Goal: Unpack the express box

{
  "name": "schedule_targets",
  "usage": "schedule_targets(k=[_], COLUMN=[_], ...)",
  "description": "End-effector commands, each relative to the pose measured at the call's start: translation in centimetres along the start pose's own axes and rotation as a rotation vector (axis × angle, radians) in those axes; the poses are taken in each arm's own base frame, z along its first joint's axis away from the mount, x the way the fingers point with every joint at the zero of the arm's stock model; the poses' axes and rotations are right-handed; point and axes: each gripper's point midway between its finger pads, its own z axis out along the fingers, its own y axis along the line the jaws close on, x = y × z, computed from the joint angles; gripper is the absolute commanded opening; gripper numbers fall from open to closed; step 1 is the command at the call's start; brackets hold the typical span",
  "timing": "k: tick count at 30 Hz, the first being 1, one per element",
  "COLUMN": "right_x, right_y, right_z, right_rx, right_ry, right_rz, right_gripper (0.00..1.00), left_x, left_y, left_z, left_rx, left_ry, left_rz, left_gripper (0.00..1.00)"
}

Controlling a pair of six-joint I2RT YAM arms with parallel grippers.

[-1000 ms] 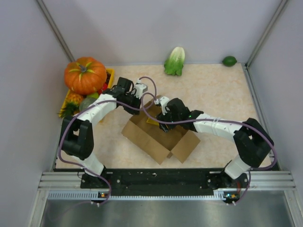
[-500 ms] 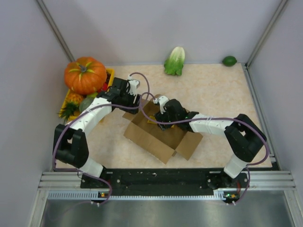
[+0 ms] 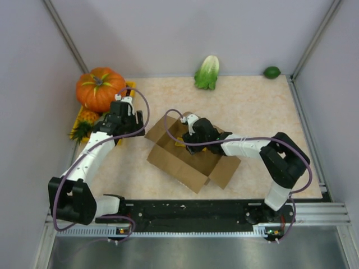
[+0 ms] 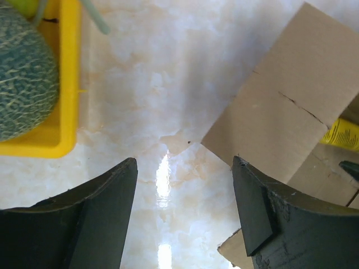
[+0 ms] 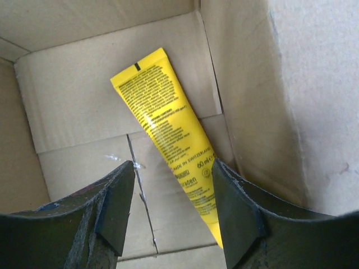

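The express box point(image 3: 179, 162) is brown cardboard, open with its flaps spread, in the middle of the table. A yellow tube point(image 5: 168, 129) lies on its floor; a bit of it shows in the left wrist view point(image 4: 343, 134). My right gripper point(image 5: 173, 174) is open inside the box, its fingers either side of the tube's lower end, above it. In the top view it is over the box opening point(image 3: 188, 134). My left gripper point(image 4: 185, 168) is open and empty over bare table, left of a box flap point(image 4: 280, 112); in the top view it is near the pumpkin point(image 3: 120, 109).
An orange pumpkin point(image 3: 101, 88), a pineapple point(image 3: 83, 122) and a netted green melon point(image 4: 22, 78) sit in or by a yellow tray point(image 4: 61, 112) at the far left. A cabbage point(image 3: 207, 72) and a lime point(image 3: 272, 72) lie at the back edge. Walls close both sides.
My left arm has pulled back from the box to the left, toward the yellow tray. My right gripper has moved a little lower in the box.
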Motion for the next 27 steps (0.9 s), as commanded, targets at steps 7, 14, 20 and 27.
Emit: schedule_targets(k=[7,14,20,27], right_x=[2.3,2.4,1.5,3.2], right_y=[0.4,-0.2,-0.8,-0.2], right_z=[1.1,1.1,1.3,2.1], right_rx=[-0.002,0.122,0.185,0.155], right_ry=[0.135,0.146,0.143,0.253], right_rz=[0.027,-0.091,-0.213,-0.157], right_gripper=[0.53,0.55,0.56,0.57], left_x=[-1.4,-1.4,-1.4,-1.1], left_y=[1.1,1.4,1.7,1.6], left_z=[-1.4,-1.5,-1.6,-1.6], left_rx=[0.100,0.116,0.114,0.121], left_ry=[-0.046,-0.048,-0.050,-0.044], left_rz=[-0.212,-0.228,-0.231,-0.230], left_gripper=[0.73,0.73,0.72,0.72])
